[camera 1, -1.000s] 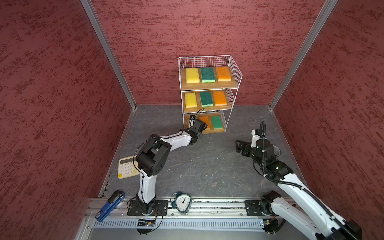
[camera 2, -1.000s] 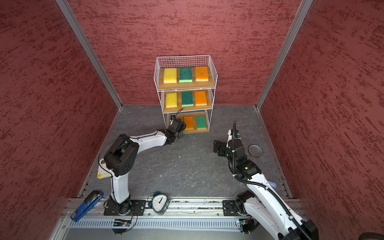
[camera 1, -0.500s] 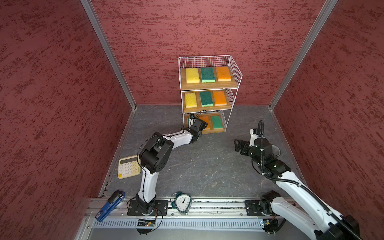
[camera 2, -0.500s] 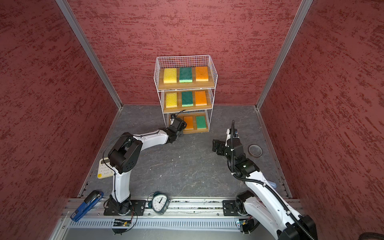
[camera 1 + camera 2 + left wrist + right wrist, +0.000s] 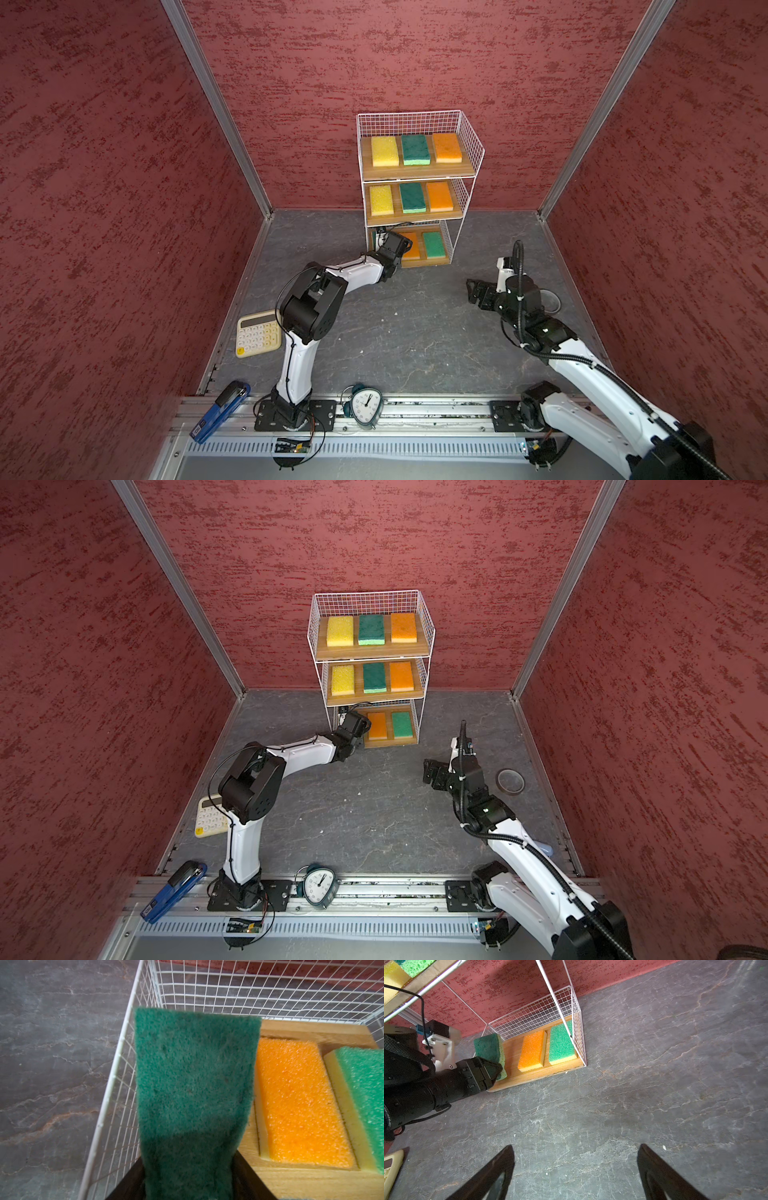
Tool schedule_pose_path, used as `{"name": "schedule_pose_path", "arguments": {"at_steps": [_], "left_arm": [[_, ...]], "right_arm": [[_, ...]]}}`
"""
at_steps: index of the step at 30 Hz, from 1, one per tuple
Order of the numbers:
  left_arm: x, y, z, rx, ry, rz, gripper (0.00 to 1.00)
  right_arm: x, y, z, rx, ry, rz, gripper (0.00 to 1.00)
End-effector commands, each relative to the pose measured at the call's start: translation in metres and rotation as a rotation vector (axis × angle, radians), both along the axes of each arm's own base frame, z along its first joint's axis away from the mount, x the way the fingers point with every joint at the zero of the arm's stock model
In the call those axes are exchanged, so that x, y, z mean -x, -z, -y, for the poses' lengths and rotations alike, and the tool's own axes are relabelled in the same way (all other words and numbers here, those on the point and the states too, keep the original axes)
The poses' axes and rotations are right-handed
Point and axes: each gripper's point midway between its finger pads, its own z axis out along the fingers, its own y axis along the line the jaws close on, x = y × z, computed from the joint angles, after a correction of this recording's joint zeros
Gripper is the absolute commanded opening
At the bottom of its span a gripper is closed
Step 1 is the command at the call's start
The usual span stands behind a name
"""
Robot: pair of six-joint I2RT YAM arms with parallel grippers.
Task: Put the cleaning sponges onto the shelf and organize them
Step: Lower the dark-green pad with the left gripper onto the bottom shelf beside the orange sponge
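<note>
The left fingers (image 5: pixel 249 1180) are clamped, about half closed, on the near end of a dark green sponge (image 5: pixel 193 1084), holding it over the bottom board (image 5: pixel 291 1186) of the shelf (image 5: pixel 419 118). The sponge's long axis runs straight out from the fingers toward the rear grid, parallel to the orange sponge (image 5: pixel 297 1101) just beside it. The free slot lies between that sponge and the side wire wall; whether the held edge clears the wire I cannot tell. The right fingers (image 5: pixel 494 1174) hang wide open and empty over the table (image 5: pixel 654 1084), well apart from the shelf.
</note>
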Motion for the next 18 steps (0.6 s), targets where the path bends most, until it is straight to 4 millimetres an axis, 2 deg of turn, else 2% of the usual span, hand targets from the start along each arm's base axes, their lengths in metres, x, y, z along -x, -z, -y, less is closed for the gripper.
{"name": "schedule_pose_path", "arguments": {"at_steps": [1, 18], "left_arm": [[-0.0098, 0.0009, 0.0004, 0.002, -0.008, 0.014, 0.59], [-0.0119, 0.0104, -0.0029, 0.004, -0.013, -0.039, 0.62]], "right_arm": [[-0.0044, -0.0051, -0.0027, -0.020, -0.010, 0.026, 0.93], [-0.0056, -0.0020, -0.0028, -0.018, -0.008, 0.021, 0.93]]}}
